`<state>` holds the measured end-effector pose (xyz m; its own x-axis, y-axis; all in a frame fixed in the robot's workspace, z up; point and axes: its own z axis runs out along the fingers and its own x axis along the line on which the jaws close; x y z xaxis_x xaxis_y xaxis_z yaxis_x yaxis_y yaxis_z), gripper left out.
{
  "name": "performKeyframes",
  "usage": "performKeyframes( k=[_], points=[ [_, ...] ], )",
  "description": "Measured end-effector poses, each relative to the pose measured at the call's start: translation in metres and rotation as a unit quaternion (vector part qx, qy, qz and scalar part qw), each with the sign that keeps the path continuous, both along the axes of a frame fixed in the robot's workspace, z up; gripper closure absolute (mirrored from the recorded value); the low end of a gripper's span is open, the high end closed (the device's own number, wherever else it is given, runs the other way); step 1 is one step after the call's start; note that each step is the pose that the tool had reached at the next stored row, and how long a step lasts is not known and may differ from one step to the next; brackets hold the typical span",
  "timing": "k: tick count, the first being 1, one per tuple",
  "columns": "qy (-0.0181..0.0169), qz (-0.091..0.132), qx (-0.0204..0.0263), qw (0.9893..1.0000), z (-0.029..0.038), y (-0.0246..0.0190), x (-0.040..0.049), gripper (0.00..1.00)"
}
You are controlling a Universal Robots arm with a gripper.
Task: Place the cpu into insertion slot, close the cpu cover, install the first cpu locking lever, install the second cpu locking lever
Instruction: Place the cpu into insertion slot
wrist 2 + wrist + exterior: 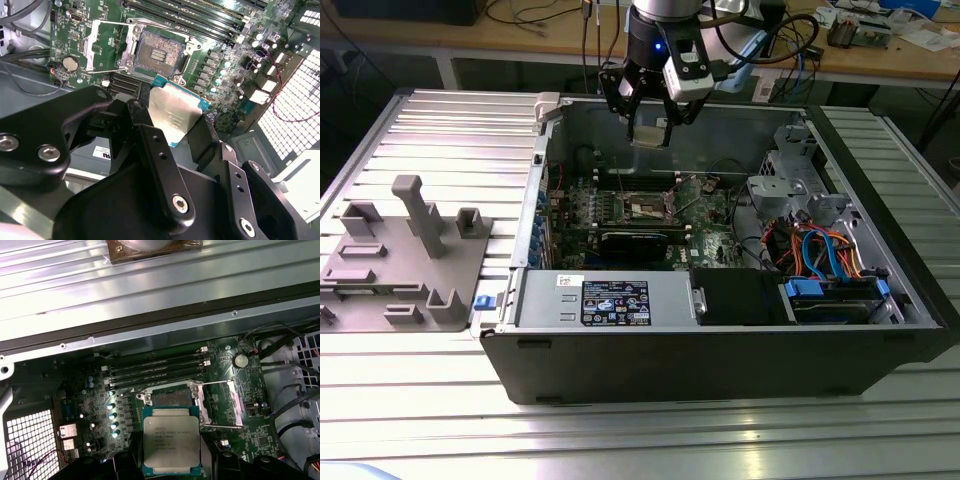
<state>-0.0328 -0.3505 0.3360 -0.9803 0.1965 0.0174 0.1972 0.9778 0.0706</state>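
Note:
My gripper hangs above the open computer case, shut on the cpu, a flat square chip with a silvery top and a green edge. In both wrist views the black fingers clamp two opposite sides of the cpu. The insertion slot lies open on the green board below, its dark centre bare. The cpu sits well above the insertion slot and apart from it. The cpu cover, a thin metal frame, is flipped back beside the slot. Thin wire levers stand loose along its sides.
A grey power supply box fills the case's front. A black card stands just in front of the socket. The drive cage with coloured cables is at the exterior view's right. A grey fixture rests on the table at the left.

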Motion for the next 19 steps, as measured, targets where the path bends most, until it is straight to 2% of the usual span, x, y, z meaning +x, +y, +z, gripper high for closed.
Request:
performKeyframes(
  k=[19],
  points=[
    [0.0,-0.02,-0.0007,0.9998,-0.0001,0.0,0.0,0.46]
  ],
)
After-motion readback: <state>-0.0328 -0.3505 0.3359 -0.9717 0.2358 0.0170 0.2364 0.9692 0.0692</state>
